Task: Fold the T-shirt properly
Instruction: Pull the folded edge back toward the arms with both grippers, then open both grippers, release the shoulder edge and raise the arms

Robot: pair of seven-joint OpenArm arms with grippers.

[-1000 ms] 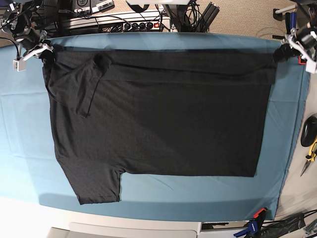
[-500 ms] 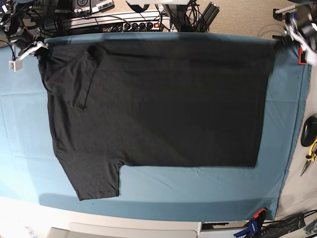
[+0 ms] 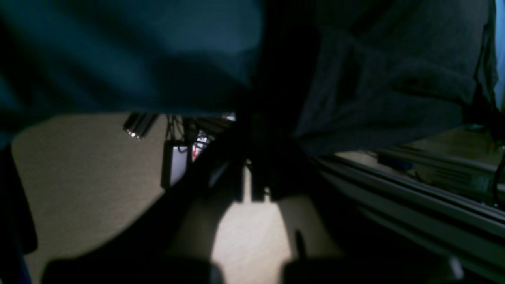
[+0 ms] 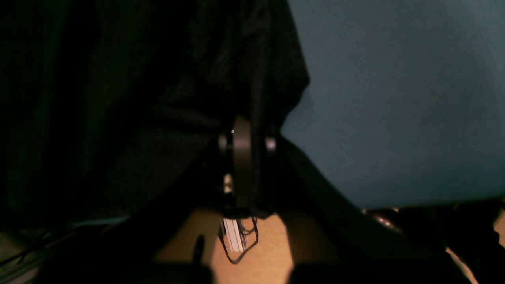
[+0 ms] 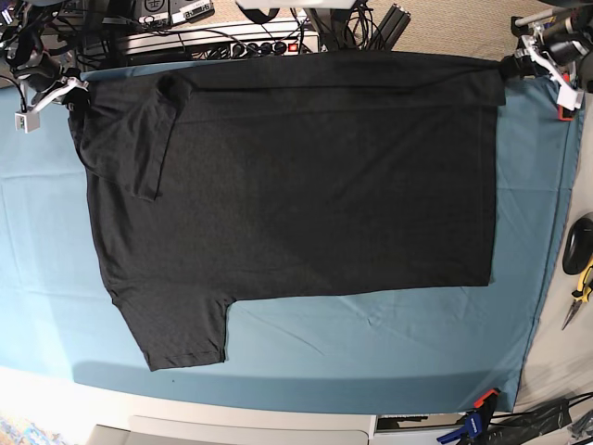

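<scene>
- T-shirt (image 5: 306,185) lies spread on teal cloth (image 5: 389,352).
- Left gripper (image 5: 508,67) pinches its 1 o'clock corner.
- Right gripper (image 5: 74,93) pinches its 10 o'clock corner.

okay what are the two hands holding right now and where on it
Both hold the T-shirt along its far edge: the right hand grips the corner by the folded sleeve, the left hand grips the opposite far corner.

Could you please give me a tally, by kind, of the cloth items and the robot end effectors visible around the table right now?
Black T-shirt: 1
Teal cloth covering the table: 1
End effectors: 2, the left end effector and the right end effector, each shut on a far corner of the T-shirt
Total: 4
</scene>
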